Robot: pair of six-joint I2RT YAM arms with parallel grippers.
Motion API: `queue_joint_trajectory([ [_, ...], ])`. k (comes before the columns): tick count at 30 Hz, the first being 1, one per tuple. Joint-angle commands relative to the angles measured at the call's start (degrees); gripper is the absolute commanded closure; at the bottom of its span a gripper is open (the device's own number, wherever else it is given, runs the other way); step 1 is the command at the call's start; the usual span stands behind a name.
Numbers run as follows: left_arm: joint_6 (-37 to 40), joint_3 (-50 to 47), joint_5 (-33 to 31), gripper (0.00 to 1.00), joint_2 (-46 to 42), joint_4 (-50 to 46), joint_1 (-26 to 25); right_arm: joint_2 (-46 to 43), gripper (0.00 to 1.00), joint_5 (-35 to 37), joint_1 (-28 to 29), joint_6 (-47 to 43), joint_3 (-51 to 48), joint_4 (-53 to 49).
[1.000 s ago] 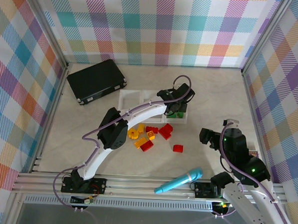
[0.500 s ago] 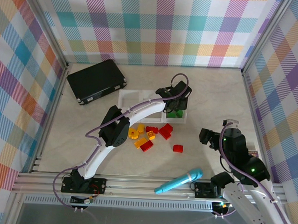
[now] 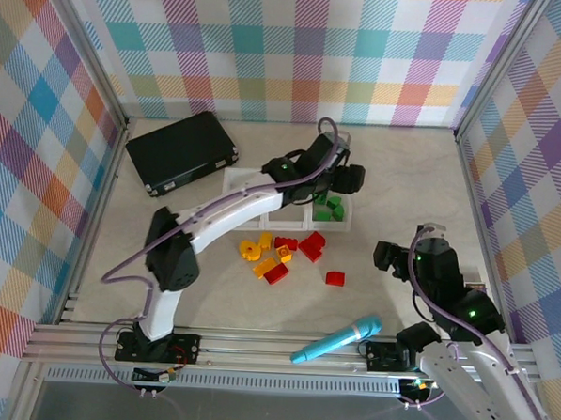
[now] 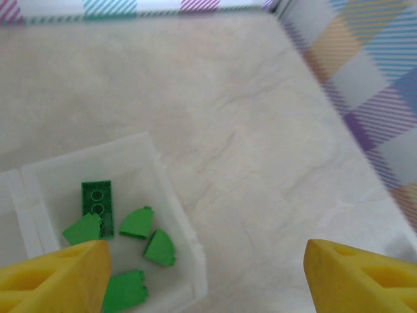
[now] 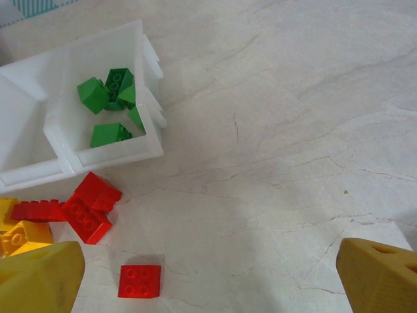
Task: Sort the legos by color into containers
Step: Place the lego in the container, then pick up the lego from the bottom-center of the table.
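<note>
Three joined clear containers (image 3: pixel 237 181) stand in a row behind the loose legos. The right one (image 4: pixel 184 229) (image 5: pixel 117 154) holds several green legos (image 3: pixel 329 210) (image 4: pixel 121 223) (image 5: pixel 109 96). My left gripper (image 3: pixel 344 181) (image 4: pixel 205 280) hovers open over that container's right edge with nothing between its yellow fingers. Red legos (image 3: pixel 311 245) (image 5: pixel 88 205) and yellow legos (image 3: pixel 259 252) (image 5: pixel 22 236) lie on the table in front of the containers. A single red lego (image 3: pixel 334 278) (image 5: pixel 139 281) lies apart to the right. My right gripper (image 3: pixel 391 256) (image 5: pixel 208 280) is open and holds nothing, right of that lego.
A black flat case (image 3: pixel 182 151) lies at the back left. A teal microphone-shaped toy (image 3: pixel 337 339) lies near the front edge between the arm bases. Plaid walls close in the table on three sides.
My left gripper has opened above the right container and drawn up and back from it, its elbow swinging left. The right arm has hardly moved.
</note>
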Motion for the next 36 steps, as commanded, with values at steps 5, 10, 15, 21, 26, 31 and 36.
queue_joint_trajectory([
  [5, 3.5, -21.7, -3.1, 0.15, -20.4, 6.7, -1.2, 4.2, 0.01, -6.9, -0.4, 4.7, 2.4, -2.9],
  [10, 1.4, -37.8, -6.9, 0.09, -33.6, 5.4, -1.5, 13.2, 0.01, -18.2, -0.4, 4.3, 4.7, -2.0],
  [15, -3.1, -50.2, -9.9, 0.06, -45.2, 2.9, -1.8, 26.4, 0.0, -18.0, -0.3, 11.6, 8.6, -6.8],
  [21, -5.7, -59.4, -12.2, 0.01, -56.4, 0.0, -1.9, 33.9, 0.02, -14.1, 4.0, 19.1, 8.1, -4.4],
  [26, -6.5, -63.5, -13.0, 0.0, -62.8, -2.4, -1.9, 36.4, 0.05, -15.6, 7.6, 7.6, 9.9, 0.2],
  [31, -6.8, -66.4, -13.8, 0.0, -68.8, -4.5, -1.9, 35.9, 0.05, -17.4, 10.7, -16.9, 17.8, -0.2],
  [36, -6.4, -68.1, -16.7, 0.0, -75.8, -5.6, -1.9, 33.5, 0.02, -18.3, 11.4, -47.5, 17.7, 2.3],
])
